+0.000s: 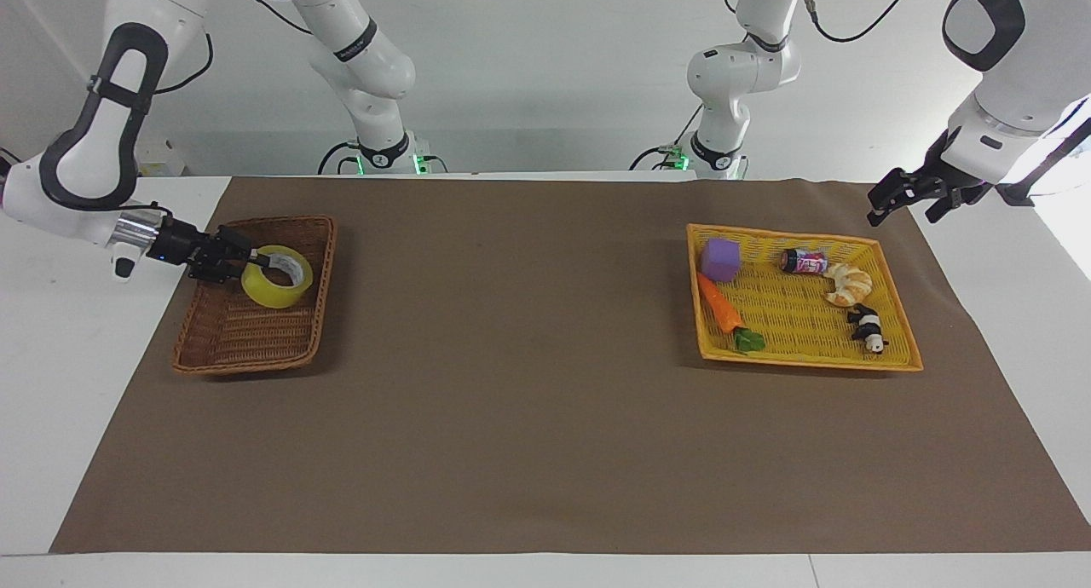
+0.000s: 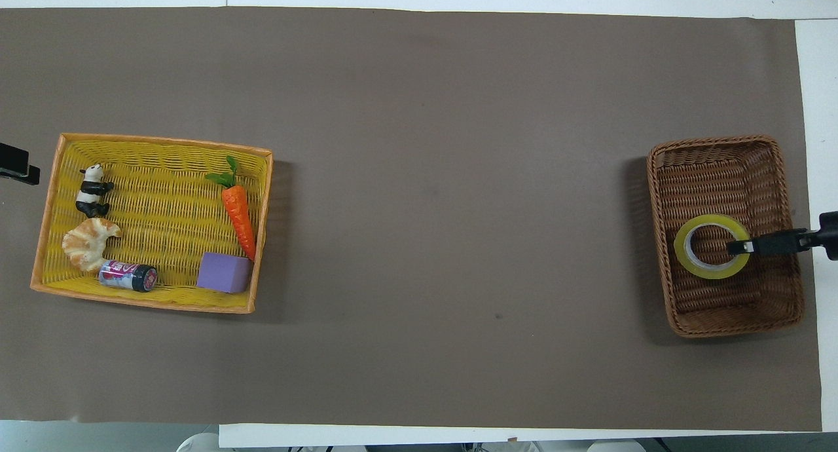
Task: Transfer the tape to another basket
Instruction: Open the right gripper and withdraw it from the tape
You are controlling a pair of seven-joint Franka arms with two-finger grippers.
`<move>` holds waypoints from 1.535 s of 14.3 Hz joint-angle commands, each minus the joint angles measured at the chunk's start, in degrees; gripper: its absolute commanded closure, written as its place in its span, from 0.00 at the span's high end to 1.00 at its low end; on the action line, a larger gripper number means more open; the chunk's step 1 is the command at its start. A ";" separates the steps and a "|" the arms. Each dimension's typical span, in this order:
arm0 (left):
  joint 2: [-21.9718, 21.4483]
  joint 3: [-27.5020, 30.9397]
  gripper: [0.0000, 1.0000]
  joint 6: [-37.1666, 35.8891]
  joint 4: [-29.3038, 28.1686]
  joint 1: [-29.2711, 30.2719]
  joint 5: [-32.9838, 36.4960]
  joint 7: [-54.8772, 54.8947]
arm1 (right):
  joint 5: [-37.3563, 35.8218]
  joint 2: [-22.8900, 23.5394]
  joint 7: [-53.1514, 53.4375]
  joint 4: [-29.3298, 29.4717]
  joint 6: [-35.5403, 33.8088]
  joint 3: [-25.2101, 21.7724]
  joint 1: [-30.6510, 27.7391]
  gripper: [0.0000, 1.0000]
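Observation:
The yellow tape roll [image 1: 274,292] is low inside the brown wicker basket [image 1: 243,360], toward its end nearer the robots. My right gripper [image 1: 254,269] reaches in over the basket's outer rim and is shut on the roll's wall, one finger inside the core. I cannot tell whether the roll rests on the basket floor. In the overhead view the tape [image 2: 685,261] sits in the basket [image 2: 720,141] with the right gripper [image 2: 737,247] on it. My left gripper [image 1: 905,199] waits, open and empty, in the air beside the yellow basket's corner; its tip shows in the overhead view [image 2: 18,164].
The yellow tray basket [image 1: 810,362] at the left arm's end holds a purple cube [image 1: 721,258], a carrot [image 1: 720,307], a small can [image 1: 805,262], a croissant [image 1: 847,283] and a panda figure [image 1: 868,325]. A brown mat [image 1: 528,383] covers the table.

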 commanded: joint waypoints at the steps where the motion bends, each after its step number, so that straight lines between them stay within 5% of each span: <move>1: -0.21 0.01 1.00 -2.60 1.50 -1.64 1.04 0.97 | -1.77 -0.99 -1.06 -0.92 1.22 0.24 -0.22 0.11; 3: -0.03 0.10 1.00 -2.16 1.42 -3.04 1.21 0.97 | -2.91 -0.99 -1.33 -0.92 3.06 0.24 -0.22 0.57; 4: 0.40 0.28 1.00 -2.34 1.68 -3.92 1.29 0.97 | -3.27 -0.99 -1.33 -0.83 3.85 0.24 -0.22 0.96; 15: -0.30 1.25 1.00 -1.64 -0.34 -4.90 0.94 2.91 | -14.68 -5.11 3.75 10.05 6.41 0.50 6.01 1.00; 22: -0.30 1.42 1.00 -1.63 -0.34 -4.90 1.03 2.91 | -25.85 -16.18 36.87 12.79 -1.23 0.76 19.00 1.00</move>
